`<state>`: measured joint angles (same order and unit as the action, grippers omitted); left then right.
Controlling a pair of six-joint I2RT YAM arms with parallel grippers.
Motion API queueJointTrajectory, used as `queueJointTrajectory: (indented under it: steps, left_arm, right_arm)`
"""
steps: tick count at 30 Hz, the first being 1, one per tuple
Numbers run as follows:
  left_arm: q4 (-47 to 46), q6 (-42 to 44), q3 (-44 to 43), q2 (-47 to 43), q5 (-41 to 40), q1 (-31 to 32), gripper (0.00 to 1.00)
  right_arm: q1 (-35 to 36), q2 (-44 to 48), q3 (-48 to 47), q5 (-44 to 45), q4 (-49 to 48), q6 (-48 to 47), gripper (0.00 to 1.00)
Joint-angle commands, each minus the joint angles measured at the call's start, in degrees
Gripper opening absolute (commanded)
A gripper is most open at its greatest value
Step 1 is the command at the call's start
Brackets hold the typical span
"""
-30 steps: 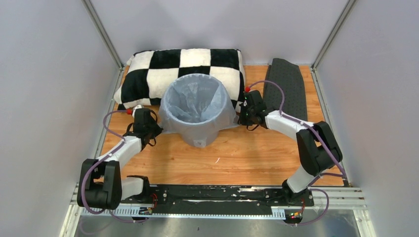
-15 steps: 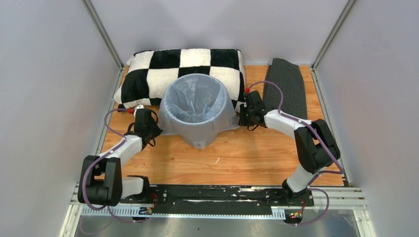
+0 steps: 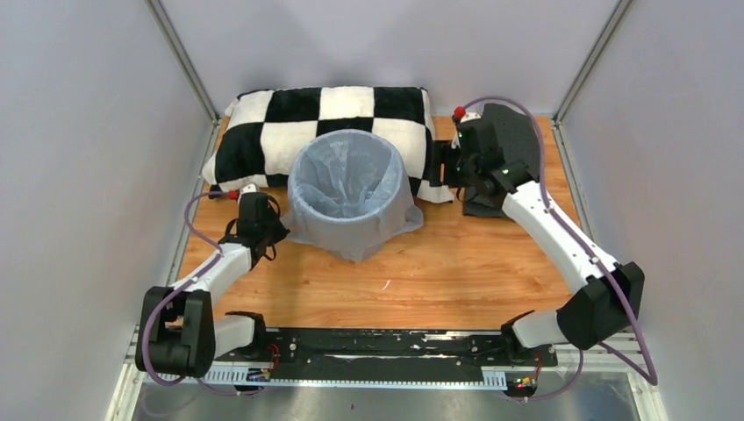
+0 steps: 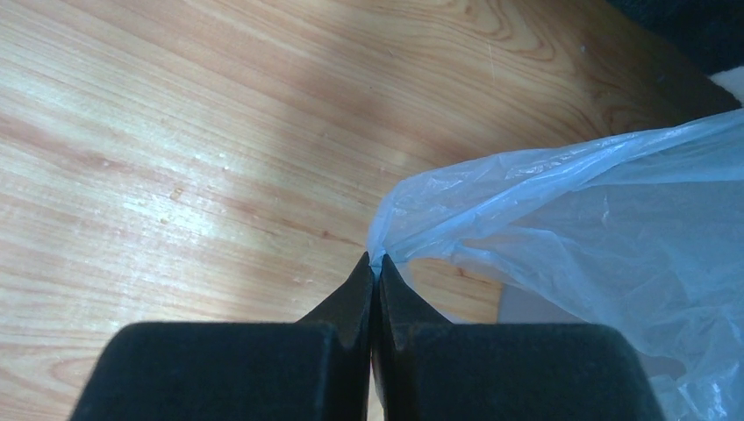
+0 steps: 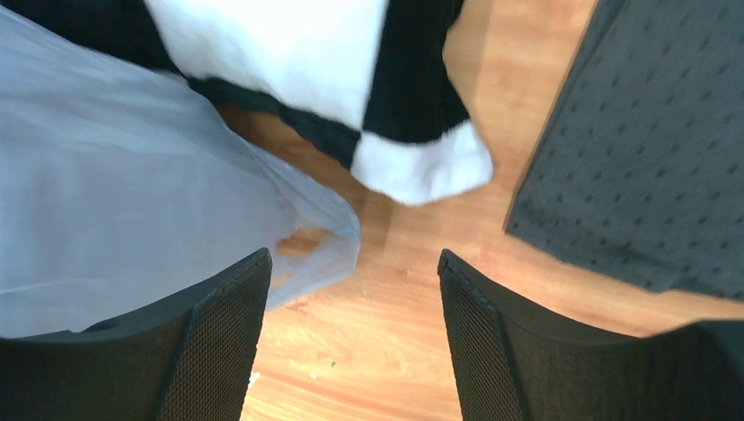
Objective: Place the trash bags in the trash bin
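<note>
The pale blue trash bag [image 3: 351, 180] lines the round trash bin [image 3: 351, 134] and hangs over its rim like a skirt, hiding most of the bin's wall. My left gripper [image 3: 279, 230] sits low at the bin's left side, shut on a pinched corner of the bag [image 4: 597, 219]; in the left wrist view its jaws [image 4: 375, 263] meet on the film just above the wooden floor. My right gripper [image 3: 442, 167] stands open to the right of the bin with nothing between its fingers [image 5: 354, 256]. The bag's loose right edge [image 5: 132, 202] lies below and to the left of that gripper.
A black-and-white checkered pillow [image 3: 289, 123] lies behind the bin; its corner [image 5: 412, 167] shows under my right gripper. A dark grey textured mat [image 3: 531, 149] lies at the back right [image 5: 649, 132]. Grey walls close in on both sides.
My right gripper has opened, let go of the bag's right edge and swung up and back toward the pillow's corner. The bag has dropped lower over the bin. The left gripper holds still.
</note>
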<state>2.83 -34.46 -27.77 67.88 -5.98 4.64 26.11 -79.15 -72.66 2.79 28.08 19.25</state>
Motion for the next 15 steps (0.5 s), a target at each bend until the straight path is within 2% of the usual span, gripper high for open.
queueJointTrajectory:
  steps: [1, 4, 8, 15]
  left_arm:
    - [-0.91, -0.51, 1.11, 0.27, 0.94, 0.65, 0.00]
    - [-1.03, -0.76, 1.14, 0.15, 1.14, 0.66, 0.00]
    - [-0.46, -0.45, 0.90, -0.50, 0.94, 0.72, 0.00]
    - [0.03, -0.59, 0.88, -1.39, 1.06, 0.72, 0.00]
  right_arm:
    - [3.18, -0.22, -10.85, 3.62, 11.22, -4.75, 0.74]
    - [7.18, -2.02, -17.86, 5.72, 13.99, -6.44, 0.78]
    - [13.51, -5.69, -27.97, 9.15, 17.42, -8.26, 0.77]
    - [22.19, -18.90, -47.07, 11.26, 23.53, -10.71, 0.77]
